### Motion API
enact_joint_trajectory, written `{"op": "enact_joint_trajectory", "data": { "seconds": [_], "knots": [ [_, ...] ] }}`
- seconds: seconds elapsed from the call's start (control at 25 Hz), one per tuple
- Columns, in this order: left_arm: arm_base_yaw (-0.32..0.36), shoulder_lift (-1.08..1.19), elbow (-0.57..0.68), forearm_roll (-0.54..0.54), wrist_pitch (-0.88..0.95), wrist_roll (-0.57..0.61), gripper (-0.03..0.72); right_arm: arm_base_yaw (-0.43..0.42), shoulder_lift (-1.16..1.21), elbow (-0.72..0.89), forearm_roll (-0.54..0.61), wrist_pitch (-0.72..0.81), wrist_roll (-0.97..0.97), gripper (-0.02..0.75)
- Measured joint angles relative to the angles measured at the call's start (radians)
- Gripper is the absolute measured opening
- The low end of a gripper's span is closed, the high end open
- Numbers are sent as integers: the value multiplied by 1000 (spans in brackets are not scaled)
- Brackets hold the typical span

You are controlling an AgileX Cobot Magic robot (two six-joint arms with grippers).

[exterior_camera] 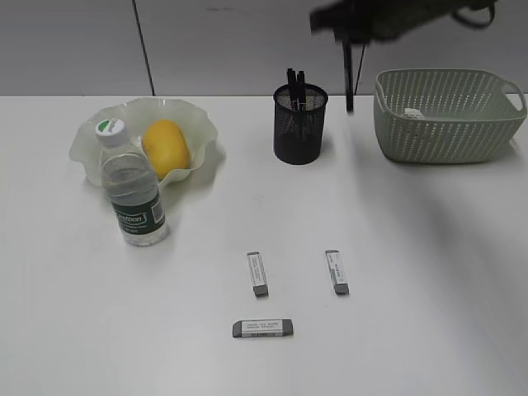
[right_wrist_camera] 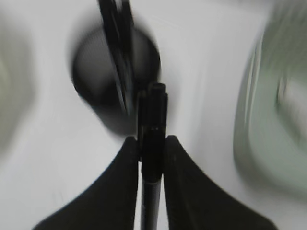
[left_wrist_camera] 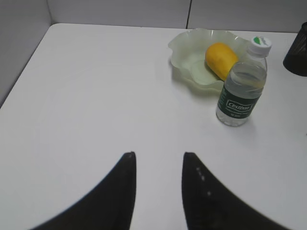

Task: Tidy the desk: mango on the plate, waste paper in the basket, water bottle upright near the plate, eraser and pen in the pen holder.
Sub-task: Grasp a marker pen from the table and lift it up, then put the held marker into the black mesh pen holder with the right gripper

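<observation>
To the right of the black mesh pen holder [right_wrist_camera: 115,81], right gripper [right_wrist_camera: 152,143] clamps a black pen [right_wrist_camera: 152,139]; next, judged: lowering it in.

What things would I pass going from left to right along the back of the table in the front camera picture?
Plate → mango → pen holder → basket. The water bottle overlaps the plate, so I left it out.
</observation>
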Motion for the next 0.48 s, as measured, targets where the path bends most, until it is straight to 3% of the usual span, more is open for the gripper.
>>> {"op": "enact_joint_trajectory", "data": {
  "seconds": [0.12,0.2,0.48],
  "knots": [
    [0,0,0,0,0,0,241,-17,-17,24,-60,-361,-9,131],
    [0,0,0,0,0,0,241,-24,33,31,-59,-487,-48,131],
    [0,0,0,0,0,0,237,-35,259,45,102,-720,-234,131]
  ]
}}
